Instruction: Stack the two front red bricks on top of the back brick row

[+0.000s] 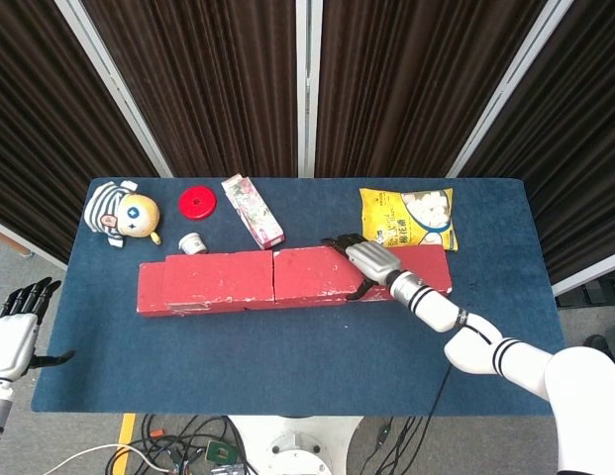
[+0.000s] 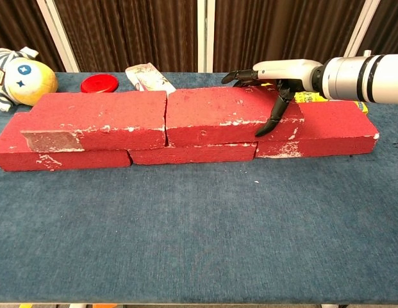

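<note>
Right hand [image 2: 275,83] clamped on right end of right upper brick [image 2: 231,115]: fingers over its far edge, thumb down its front face. That brick sits atop bottom brick row [image 2: 186,154], touching left upper brick [image 2: 99,120]. Left hand [image 1: 15,332] off table [image 1: 287,366], well left of row, fingers apart, holding nothing. Bricks likely heavy, rigid, gritty, chipped at edges; best gripped across short end or wrapped over long edge.
</note>
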Available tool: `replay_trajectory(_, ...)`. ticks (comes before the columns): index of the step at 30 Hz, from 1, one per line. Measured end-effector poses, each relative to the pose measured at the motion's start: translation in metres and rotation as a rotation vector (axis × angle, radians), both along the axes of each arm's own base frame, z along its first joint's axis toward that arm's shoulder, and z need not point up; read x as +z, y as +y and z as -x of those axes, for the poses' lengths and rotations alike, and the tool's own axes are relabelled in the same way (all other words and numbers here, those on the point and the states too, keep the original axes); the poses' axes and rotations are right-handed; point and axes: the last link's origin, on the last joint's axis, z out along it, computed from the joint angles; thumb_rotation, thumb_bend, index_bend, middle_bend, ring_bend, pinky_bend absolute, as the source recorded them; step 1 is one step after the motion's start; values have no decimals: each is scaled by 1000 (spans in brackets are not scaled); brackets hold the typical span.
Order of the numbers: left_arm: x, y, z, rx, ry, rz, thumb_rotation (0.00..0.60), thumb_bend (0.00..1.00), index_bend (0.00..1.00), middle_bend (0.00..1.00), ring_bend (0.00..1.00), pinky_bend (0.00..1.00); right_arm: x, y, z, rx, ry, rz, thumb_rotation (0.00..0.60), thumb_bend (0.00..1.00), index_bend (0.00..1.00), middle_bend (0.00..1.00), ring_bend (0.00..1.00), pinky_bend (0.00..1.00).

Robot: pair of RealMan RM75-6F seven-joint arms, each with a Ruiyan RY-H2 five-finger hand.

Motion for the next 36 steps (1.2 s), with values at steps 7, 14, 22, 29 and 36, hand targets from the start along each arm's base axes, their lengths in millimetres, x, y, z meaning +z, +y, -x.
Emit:
replay_trajectory(7, 0, -1, 1, 0, -4, 0, 600, 0, 0, 0, 0, 0, -2, 0, 0, -5, 5, -2, 600, 24, 0, 207, 0, 0)
replay_trajectory(14, 0, -1, 2, 2, -8, 0, 600, 0, 0, 0, 0, 0, -2, 1, 0, -7, 16, -11, 600, 0, 0, 61, 0, 0)
replay_trajectory(22, 0, 0, 2, 3, -11, 0, 600, 0, 0, 0, 0, 0, -1, 2, -4, -6, 0, -9, 600, 0, 0, 0, 0, 0)
replay_trajectory(29, 1, -1, 0, -2, -12, -4, 600, 0, 0, 0, 0, 0, 8, 5, -4, 4, -19, -3, 600, 0, 0, 0, 0, 0)
replay_trajectory(36, 3, -1, -2, -4, -23, -11, 600, 0, 0, 0, 0, 0, 35, 13, -5, 25, -45, 17, 600, 0, 0, 0, 0, 0)
